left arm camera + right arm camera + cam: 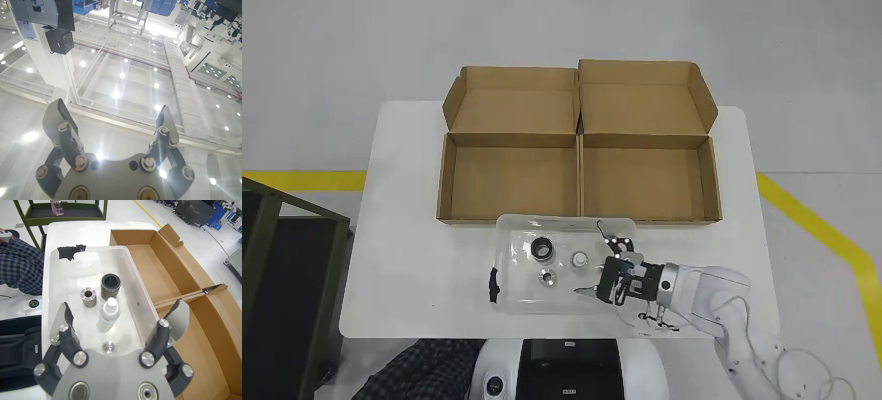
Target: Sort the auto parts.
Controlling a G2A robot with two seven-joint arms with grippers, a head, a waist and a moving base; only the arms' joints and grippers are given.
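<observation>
White table carried two open cardboard boxes side by side at its far edge, lids folded back: one box on the left in the top view, the other box touching it on the right. Just in front of them, close to their near walls, sat a clear plastic bin with a torn patch of black tape on its end wall. Right gripper hung over the right-hand end of the bin, fingers spread wide apart and holding nothing; one fingertip was above the bin floor, the other over the rim on the box side. Left gripper pointed up at the ceiling, fingers likewise wide apart, nothing between them. All parts lay inside the bin. Largest was a dark cylindrical bearing standing upright, black bore facing up, near the bin's middle. Just beside it, apart from it, stood a shorter steel bushing with a round hole in its top face. A small clear bottle with a white cap stood close to the bearing, on the side nearer the right gripper; whether the two touched could not be told. Smallest, a shiny round metal piece lay on the bin floor close under the right gripper's palm
</observation>
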